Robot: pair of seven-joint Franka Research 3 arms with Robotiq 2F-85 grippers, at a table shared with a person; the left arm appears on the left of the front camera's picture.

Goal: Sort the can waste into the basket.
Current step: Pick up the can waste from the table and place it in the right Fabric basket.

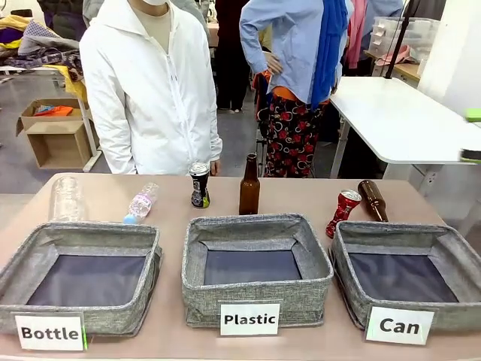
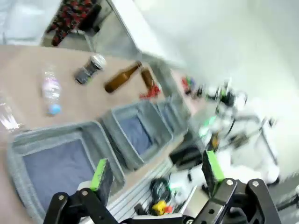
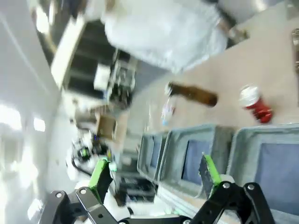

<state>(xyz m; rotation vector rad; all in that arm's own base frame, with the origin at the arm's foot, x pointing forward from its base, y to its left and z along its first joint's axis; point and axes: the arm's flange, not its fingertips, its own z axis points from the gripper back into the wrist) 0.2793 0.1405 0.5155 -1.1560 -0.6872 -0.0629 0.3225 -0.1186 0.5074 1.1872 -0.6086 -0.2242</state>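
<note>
A black can (image 1: 199, 185) with a silver top stands upright at the far middle of the table. A dented red can (image 1: 343, 213) leans against the far rim of the grey basket labelled "Can" (image 1: 353, 289) at the right. The left wrist view shows my left gripper (image 2: 156, 172) open and holding nothing, high above the left baskets, with the black can (image 2: 89, 70) and red can (image 2: 150, 93) far off. My right gripper (image 3: 154, 171) is open too, also up in the air, with the red can (image 3: 254, 102) and the Can basket (image 3: 247, 135) beyond it.
Like grey baskets labelled "Bottle" (image 1: 45, 244) and "Plastic" (image 1: 197, 256) sit to the left. One brown bottle (image 1: 249, 186) stands upright and another (image 1: 373, 200) lies behind the Can basket. Two clear plastic bottles (image 1: 66, 199) (image 1: 141, 203) are at the far left. A person in a white jacket (image 1: 150, 90) stands across the table.
</note>
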